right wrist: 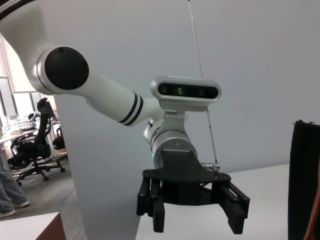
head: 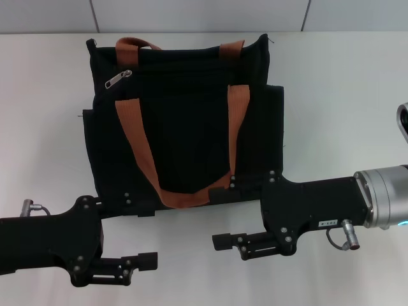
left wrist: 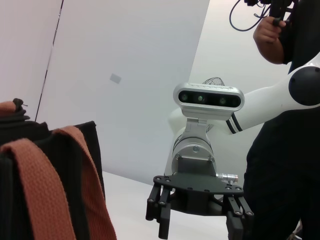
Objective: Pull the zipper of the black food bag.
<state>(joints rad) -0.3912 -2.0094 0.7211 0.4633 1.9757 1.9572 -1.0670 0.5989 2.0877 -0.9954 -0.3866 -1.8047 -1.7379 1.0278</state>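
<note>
Head view: bag [head: 185,121] bottom edge arm-hidden

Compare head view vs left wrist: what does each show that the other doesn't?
Head only: the whole black food bag standing upright on the table, the zipper near its far-left corner, and the left gripper beside the bag's near edge. Left wrist only: the right gripper's open fingers face-on, a person behind. Both: the bag's orange handle straps, the right gripper.

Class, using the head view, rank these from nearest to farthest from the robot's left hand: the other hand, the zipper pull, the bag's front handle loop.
1. Front handle loop, just beyond the left hand.
2. Right hand, across on the right.
3. Zipper, at the black food bag's far left corner.
</note>
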